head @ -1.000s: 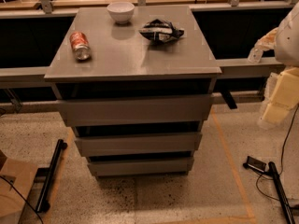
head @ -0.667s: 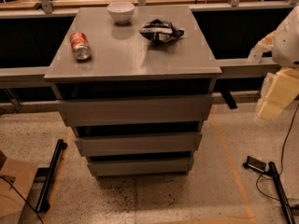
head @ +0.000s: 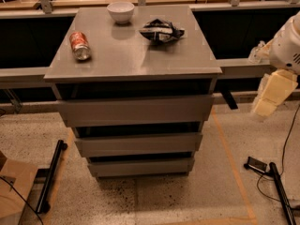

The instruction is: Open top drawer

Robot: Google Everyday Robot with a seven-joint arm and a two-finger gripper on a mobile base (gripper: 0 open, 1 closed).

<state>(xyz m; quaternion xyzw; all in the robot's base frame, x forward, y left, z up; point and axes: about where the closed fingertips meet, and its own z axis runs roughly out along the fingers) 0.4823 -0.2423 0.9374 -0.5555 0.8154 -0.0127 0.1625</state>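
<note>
Red can [head: 80, 45], bowl [head: 120, 11]; gripper [head: 272, 97] beside cabinet [head: 140, 55]

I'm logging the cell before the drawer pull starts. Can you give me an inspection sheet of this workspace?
Surface: grey cabinet top, flat, carrying three loose items.
Job's things: top drawer, front panel looks pushed in, nothing touching it.
Clutter: red can on its side at the left; white bowl at the back; dark snack bag to the right of the bowl.
Grippers: gripper off the cabinet's right side, apart from the drawer.
Cables: black cable running down to the floor at the right.
Surroundings: cardboard box lower left; orange floor tape.
</note>
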